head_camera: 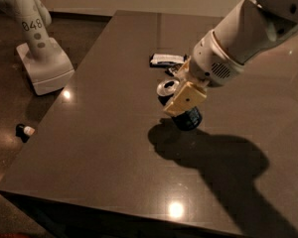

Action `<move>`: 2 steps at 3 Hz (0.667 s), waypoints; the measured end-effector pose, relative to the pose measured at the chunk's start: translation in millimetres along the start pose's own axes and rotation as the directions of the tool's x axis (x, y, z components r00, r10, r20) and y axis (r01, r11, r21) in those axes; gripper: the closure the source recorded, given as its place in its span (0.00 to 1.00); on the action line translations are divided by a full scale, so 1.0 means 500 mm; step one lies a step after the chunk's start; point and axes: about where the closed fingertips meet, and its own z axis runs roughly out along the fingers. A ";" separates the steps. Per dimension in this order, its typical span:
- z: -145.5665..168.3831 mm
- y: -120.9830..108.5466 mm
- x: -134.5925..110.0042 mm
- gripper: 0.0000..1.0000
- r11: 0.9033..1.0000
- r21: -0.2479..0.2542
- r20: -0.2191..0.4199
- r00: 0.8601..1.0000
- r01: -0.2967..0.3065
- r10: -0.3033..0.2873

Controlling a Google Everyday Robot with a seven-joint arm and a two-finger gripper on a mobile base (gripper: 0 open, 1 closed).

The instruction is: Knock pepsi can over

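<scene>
A dark, glossy table fills the camera view, with a white stand marked 048 on the floor to its left and a flat black wrapper lying further back on the top. Near the table's middle the gripper is clamped on the pepsi can, one tan finger across its side. The can leans clearly, silver top toward the left and dark base low by the surface. Judged from this, the tipping is underway but unfinished: the can is not yet lying on its side, and letting go remains
</scene>
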 end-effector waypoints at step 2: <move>0.007 -0.030 0.084 0.61 0.996 -0.006 -0.276 0.957 0.091 -0.089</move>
